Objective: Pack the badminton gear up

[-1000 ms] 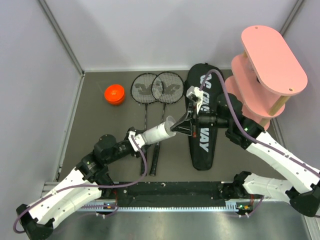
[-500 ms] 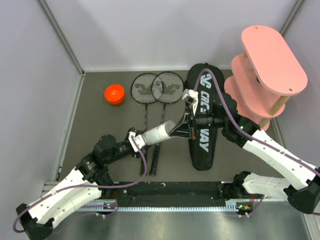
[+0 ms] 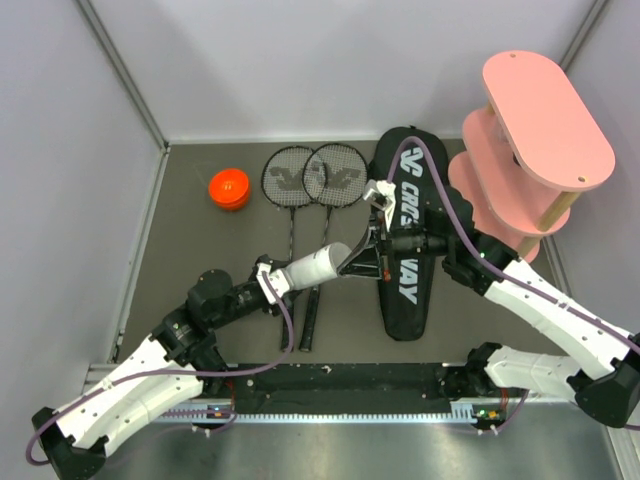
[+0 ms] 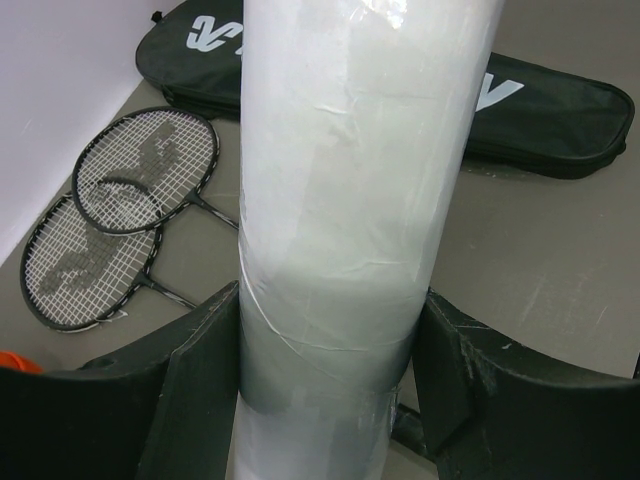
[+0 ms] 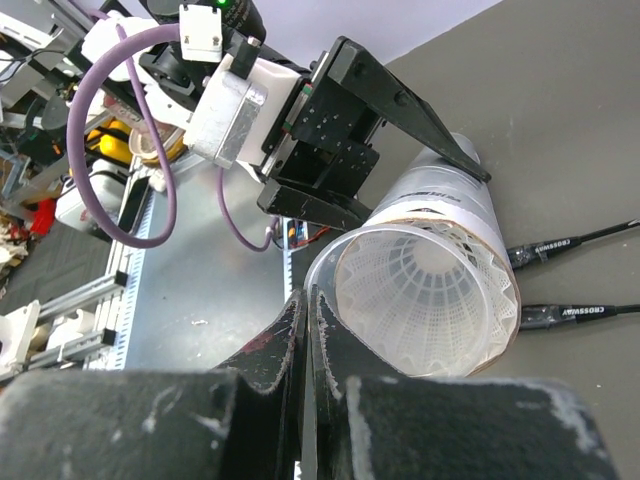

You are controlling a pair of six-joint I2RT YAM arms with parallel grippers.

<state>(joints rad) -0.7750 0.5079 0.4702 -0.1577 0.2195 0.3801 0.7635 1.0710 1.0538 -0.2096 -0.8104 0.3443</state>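
My left gripper [image 3: 272, 278] is shut on the long white tube [image 3: 310, 267] and holds it off the table, open mouth toward the right arm; the tube fills the left wrist view [image 4: 350, 200] between the jaws of that gripper [image 4: 335, 320]. My right gripper [image 3: 352, 262] is shut, its tips [image 5: 305, 292] at the tube's rim. A white shuttlecock [image 5: 430, 290] sits inside the tube mouth, skirt outward. Two black rackets [image 3: 290, 180] [image 3: 338, 175] lie side by side. The black CROSSWAY bag [image 3: 405, 240] lies under the right arm. The orange cap [image 3: 229, 188] lies at the back left.
The pink tiered shelf [image 3: 540, 120] stands at the back right, close to the right arm. Grey walls close in the table on the left, back and right. The racket handles [image 5: 560, 245] lie below the tube.
My right gripper has barely moved at the tube's mouth. The left arm and tube have barely moved.
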